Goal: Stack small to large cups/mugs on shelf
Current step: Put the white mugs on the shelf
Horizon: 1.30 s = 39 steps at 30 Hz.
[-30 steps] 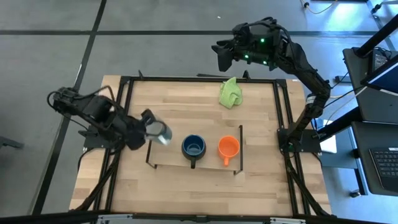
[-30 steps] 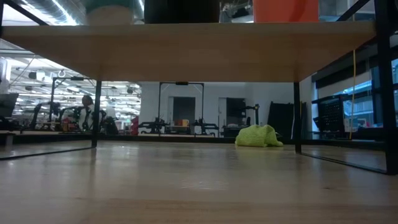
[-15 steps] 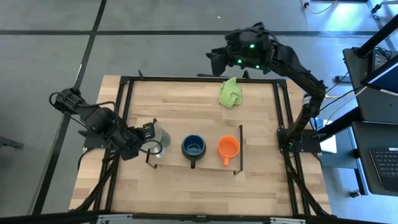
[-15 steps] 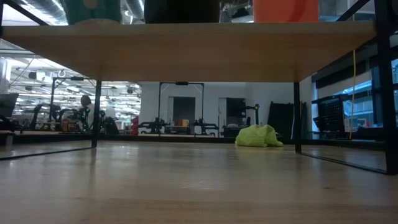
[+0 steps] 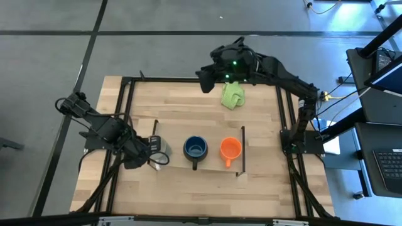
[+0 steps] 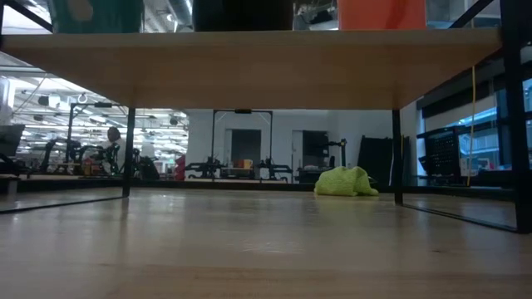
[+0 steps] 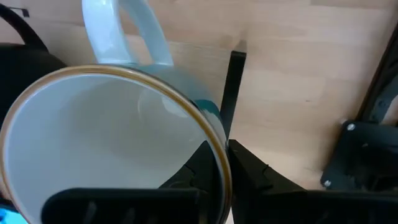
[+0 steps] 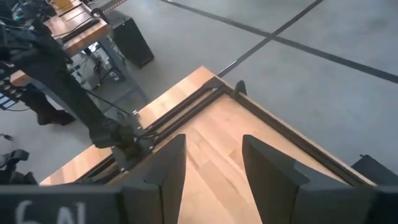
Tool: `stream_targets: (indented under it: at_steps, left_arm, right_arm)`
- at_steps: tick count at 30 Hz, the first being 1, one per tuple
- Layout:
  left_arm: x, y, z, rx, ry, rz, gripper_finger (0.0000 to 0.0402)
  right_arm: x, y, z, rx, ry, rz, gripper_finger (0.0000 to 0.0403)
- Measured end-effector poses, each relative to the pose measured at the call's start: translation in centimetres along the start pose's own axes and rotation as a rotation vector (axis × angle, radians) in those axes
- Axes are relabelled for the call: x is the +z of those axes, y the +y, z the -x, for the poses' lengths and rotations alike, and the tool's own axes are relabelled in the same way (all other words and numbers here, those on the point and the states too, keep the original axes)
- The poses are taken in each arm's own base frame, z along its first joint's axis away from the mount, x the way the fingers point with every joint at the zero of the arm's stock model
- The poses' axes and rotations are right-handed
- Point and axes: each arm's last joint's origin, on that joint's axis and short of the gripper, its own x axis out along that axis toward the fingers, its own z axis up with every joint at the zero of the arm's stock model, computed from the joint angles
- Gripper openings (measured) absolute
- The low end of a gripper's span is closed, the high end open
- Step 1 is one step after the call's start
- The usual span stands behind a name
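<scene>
- Gripping one white-grey mug [image 5: 161, 148] between its fingers, the left gripper [image 5: 151, 152] is holding it at the left end of the shelf [image 5: 213, 164].
- Two more mugs are sitting on that board beyond the jaws: one dark blue mug [image 5: 195, 149], then one orange mug [image 5: 230, 149].
- The right gripper [image 8: 211, 165] is hanging with jaws apart over the table's far edge, near one green cloth [image 5: 232, 93].

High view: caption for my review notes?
Left gripper sets white mug on shelf beside blue mug and orange mug; right gripper moves lower.
</scene>
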Motion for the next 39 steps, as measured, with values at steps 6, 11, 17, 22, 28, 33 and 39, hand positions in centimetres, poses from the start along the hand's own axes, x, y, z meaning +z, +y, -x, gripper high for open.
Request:
stream_targets:
  at_steps: [6,11,17,22,28,33,39]
  left_arm:
    - [-0.1,0.1,0.0,0.02,0.023,-0.031,0.0018]
    - [0.1,0.3,-0.1,0.033,0.015,-0.047,0.0018]
    - [0.2,0.6,-0.3,0.026,0.009,-0.059,0.0023]
    - [0.3,0.6,-0.4,0.023,-0.001,-0.059,0.002]
    - [-0.1,0.9,-0.4,0.029,0.011,-0.039,0.0028]
    - [-0.2,1.2,-0.7,0.011,0.002,-0.021,0.0027]
    - [-0.1,1.3,-0.8,0.0,-0.015,-0.007,0.0037]
  right_arm:
    - [-0.5,1.0,0.2,0.011,0.003,-0.006,0.0159]
    - [-0.8,1.2,-0.1,0.005,0.009,-0.016,0.0159]
    - [-0.9,1.3,-0.5,0.001,0.016,-0.019,0.0159]
    - [-0.9,1.3,-0.4,0.002,0.014,-0.019,0.0159]
    - [-0.9,1.3,-0.4,0.002,0.015,-0.019,0.0159]
    - [-0.9,1.3,-0.4,0.002,0.015,-0.016,0.0159]
    - [-1.0,1.2,-0.4,-0.001,0.023,-0.009,0.0159]
